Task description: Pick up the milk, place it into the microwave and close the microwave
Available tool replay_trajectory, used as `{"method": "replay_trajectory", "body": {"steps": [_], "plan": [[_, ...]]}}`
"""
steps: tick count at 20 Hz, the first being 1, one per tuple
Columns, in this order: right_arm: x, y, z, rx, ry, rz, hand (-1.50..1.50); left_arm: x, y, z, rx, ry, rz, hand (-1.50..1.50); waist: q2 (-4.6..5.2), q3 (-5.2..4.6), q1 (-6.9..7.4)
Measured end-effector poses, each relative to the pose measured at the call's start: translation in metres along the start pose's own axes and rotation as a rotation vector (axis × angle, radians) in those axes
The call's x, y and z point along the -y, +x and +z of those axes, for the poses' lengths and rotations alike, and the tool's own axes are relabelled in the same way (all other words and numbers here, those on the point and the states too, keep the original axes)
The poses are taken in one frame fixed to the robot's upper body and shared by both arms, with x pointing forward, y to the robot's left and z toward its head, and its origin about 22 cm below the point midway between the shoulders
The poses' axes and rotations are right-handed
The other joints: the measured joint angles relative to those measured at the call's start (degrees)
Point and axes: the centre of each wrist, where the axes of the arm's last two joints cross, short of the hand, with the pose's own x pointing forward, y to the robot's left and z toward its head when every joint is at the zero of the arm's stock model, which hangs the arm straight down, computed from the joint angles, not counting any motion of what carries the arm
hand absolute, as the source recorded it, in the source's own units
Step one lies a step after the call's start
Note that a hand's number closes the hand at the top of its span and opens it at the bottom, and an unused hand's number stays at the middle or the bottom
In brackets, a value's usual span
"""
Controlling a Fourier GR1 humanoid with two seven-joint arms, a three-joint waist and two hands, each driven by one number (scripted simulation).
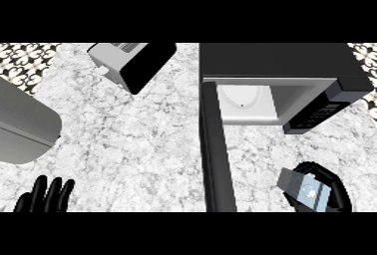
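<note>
White-and-grey marbled counter fills the view. Black microwave at upper right, its door swung fully open and seen edge-on, running down toward the lower edge. Pale cavity visible behind it, with a round turntable plate inside; keypad panel on the right of the opening.

Right hand at lower right, well to the right of the open door and below the microwave's front. Fingers curled round the milk carton, a grey-blue box tilted in the grasp, its top end toward the door. Carton is clear of the cavity, outside the microwave.

Left hand at lower left edge, fingers straight and spread upward, touching nothing, resting.

Toaster at upper left of centre, silver with a black side, lying at an angle. Grey rounded object at left edge, partly cut off; cannot tell what it is. Patterned tile shows in the top corners
</note>
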Motion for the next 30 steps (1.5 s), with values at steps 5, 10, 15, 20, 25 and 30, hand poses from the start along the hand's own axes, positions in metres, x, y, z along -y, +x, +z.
{"method": "replay_trajectory", "body": {"steps": [5,10,15,20,25,30], "plan": [[-0.027,0.004,0.008,0.05,0.002,-0.027,1.5,-0.004,0.004,-0.004,-0.007,0.013,0.007,-1.5,-0.03,-0.16,-0.47],[-0.052,0.02,0.0,0.104,-0.013,-0.033,1.5,-0.013,0.005,0.002,-0.02,0.02,0.001,-1.5,0.08,0.02,-0.32],[-0.072,0.044,-0.032,0.164,0.0,-0.013,1.5,-0.018,0.001,0.001,-0.02,0.022,0.0,-1.5,0.17,0.07,-0.21],[-0.096,0.065,-0.069,0.177,0.006,0.06,1.5,-0.025,-0.007,0.002,-0.023,0.028,0.0,-1.5,0.22,0.1,0.04],[-0.107,0.077,-0.117,0.127,-0.04,0.167,1.5,-0.033,-0.007,0.007,-0.031,0.02,-0.005,-1.5,0.3,0.11,0.58],[-0.109,0.077,-0.162,0.082,-0.075,0.261,1.5,-0.038,-0.007,0.003,-0.031,0.009,0.003,-1.5,0.52,0.15,0.91]]}}
